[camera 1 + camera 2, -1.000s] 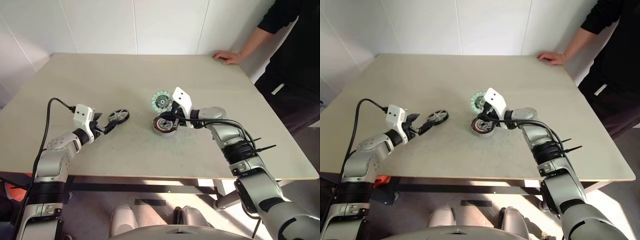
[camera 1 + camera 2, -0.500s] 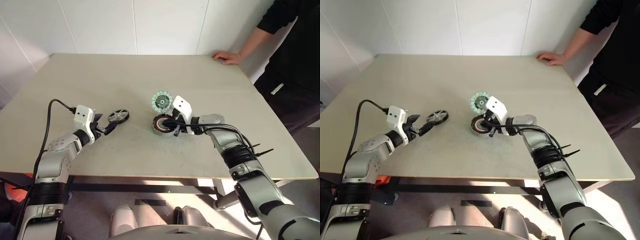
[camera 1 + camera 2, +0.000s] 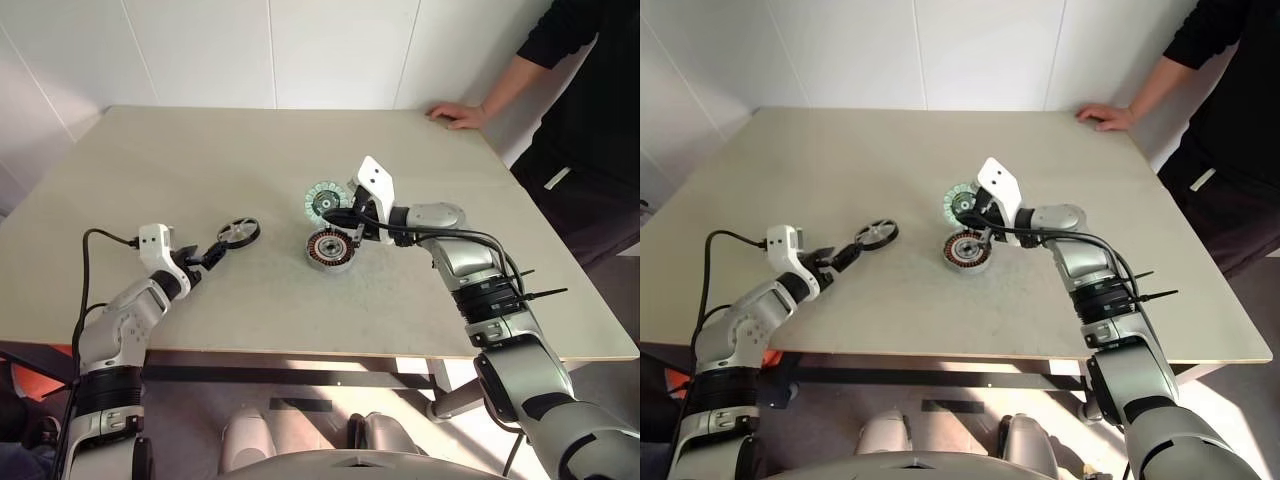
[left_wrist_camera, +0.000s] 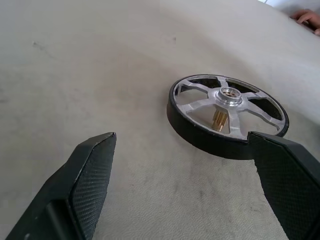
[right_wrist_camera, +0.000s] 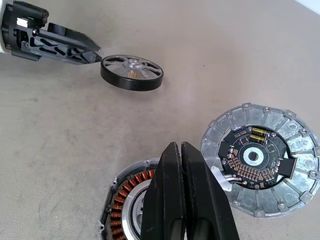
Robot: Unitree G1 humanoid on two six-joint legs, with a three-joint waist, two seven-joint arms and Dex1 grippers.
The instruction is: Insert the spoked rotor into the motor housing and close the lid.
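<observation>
Your right pincer [image 3: 338, 214] has lifted off the housing [image 3: 329, 248], fingers together, empty. Your left pincer [image 3: 212, 257], fingers apart, has rolled and dropped beside the rotor [image 3: 238, 232].

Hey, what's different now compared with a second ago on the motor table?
The right claw, shut and empty, dipped to the motor housing and has lifted clear, above it beside the lid. The left claw has sunk and rolled, open towards the spoked rotor without gripping it. Rotor, housing and lid lie where they were; the person's hand rests on the table edge.
</observation>
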